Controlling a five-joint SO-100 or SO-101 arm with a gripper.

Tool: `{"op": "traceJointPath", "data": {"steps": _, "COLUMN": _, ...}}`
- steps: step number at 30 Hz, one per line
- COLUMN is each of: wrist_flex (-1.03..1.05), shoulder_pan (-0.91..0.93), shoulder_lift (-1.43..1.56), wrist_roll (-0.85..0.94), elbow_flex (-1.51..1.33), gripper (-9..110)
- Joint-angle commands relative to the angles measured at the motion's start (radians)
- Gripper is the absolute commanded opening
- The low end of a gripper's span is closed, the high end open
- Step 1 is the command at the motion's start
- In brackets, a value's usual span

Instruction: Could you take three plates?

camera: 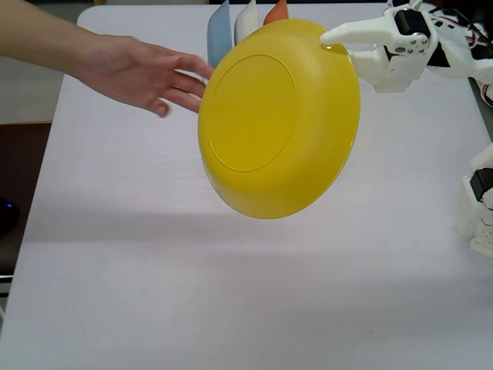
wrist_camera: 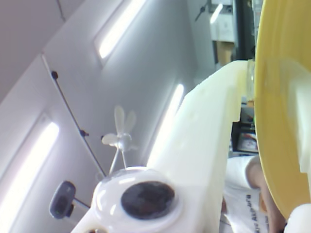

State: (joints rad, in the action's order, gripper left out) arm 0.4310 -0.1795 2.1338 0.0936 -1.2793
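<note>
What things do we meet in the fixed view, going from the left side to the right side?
Person's hand → light blue plate → cream-white plate → orange plate → gripper, gripping the rim of the yellow plate.

The white arm reaches in from the right in the fixed view, wrist raised above the table. Its gripper (camera: 333,38) is clamped on the rim of the yellow plate (camera: 277,123), holding it tilted, underside showing.
</note>
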Motion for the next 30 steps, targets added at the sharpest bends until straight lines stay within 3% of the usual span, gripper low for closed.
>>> {"op": "traceJointPath", "data": {"steps": 1, "wrist_flex": -0.04, "shoulder_pan": -0.002, "shoulder_lift": 0.011, "wrist_roll": 0.008, "elbow_flex": 0.009, "gripper": -1}}
{"op": "traceJointPath", "data": {"steps": 16, "wrist_flex": -0.002, "shoulder_pan": 0.008, "shoulder_lift": 0.014, "wrist_roll": 0.046, "elbow_flex": -0.012, "gripper": 0}}
{"op": "traceJointPath", "data": {"steps": 17, "wrist_flex": 0.031, "shoulder_pan": 0.014, "shoulder_lift": 0.017, "wrist_roll": 0.061, "elbow_flex": -0.011, "gripper": 7}}
{"op": "traceJointPath", "data": {"steps": 20, "wrist_flex": 0.233, "shoulder_pan": 0.046, "shoulder_lift": 0.031, "wrist_roll": 0.081, "elbow_flex": 0.0, "gripper": 46}}
{"op": "traceJointPath", "data": {"steps": 21, "wrist_flex": 0.279, "shoulder_pan": 0.058, "shoulder_lift": 0.037, "wrist_roll": 0.081, "elbow_flex": 0.0, "gripper": 53}}
{"op": "traceJointPath", "data": {"steps": 28, "wrist_flex": 0.433, "shoulder_pan": 0.133, "shoulder_lift": 0.086, "wrist_roll": 0.129, "elbow_flex": 0.0, "gripper": 60}}
{"op": "traceJointPath", "data": {"steps": 30, "wrist_flex": 0.436, "shoulder_pan": 0.17, "shoulder_lift": 0.095, "wrist_roll": 0.172, "elbow_flex": 0.0, "gripper": 57}}
